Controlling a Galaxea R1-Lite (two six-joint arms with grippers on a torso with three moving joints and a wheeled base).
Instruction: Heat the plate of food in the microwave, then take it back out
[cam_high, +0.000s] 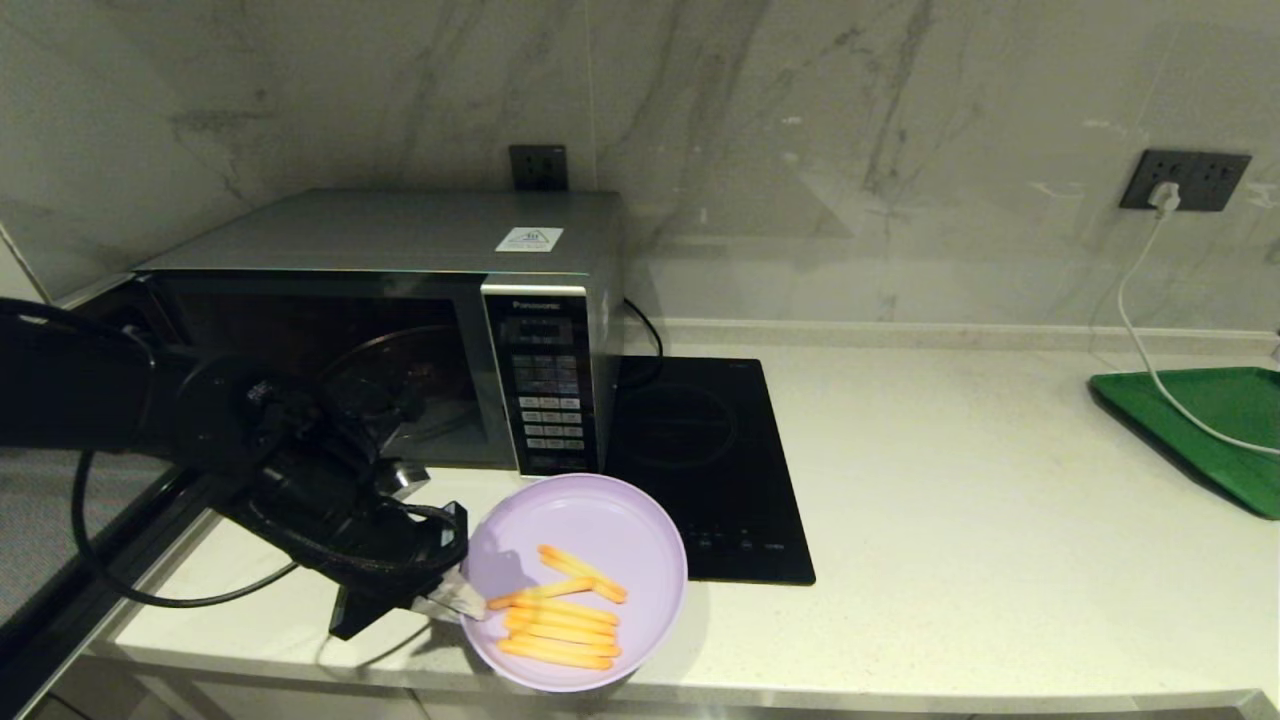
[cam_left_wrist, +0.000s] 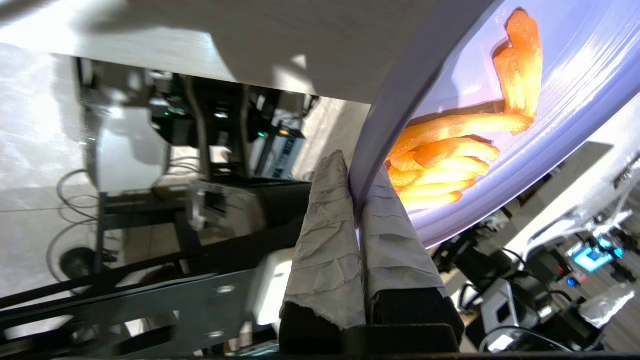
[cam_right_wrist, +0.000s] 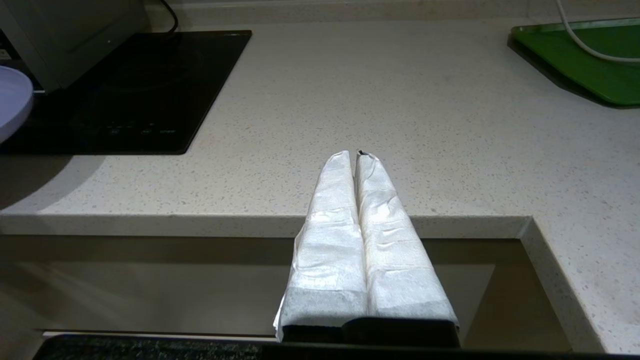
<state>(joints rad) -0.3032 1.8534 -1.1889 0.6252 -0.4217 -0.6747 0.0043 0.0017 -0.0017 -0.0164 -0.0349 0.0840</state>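
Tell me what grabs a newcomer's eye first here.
The lilac plate of orange fries, pinched at its rim by the left gripper at the counter's front edge. Behind it stands the silver microwave, its door swung open to the left. Far right, a green tray lies with a white cable across it.

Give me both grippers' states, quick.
Left gripper: shut on the rim of the plate of food, in front of the microwave.
Right gripper: shut, empty, parked off the counter's front edge.
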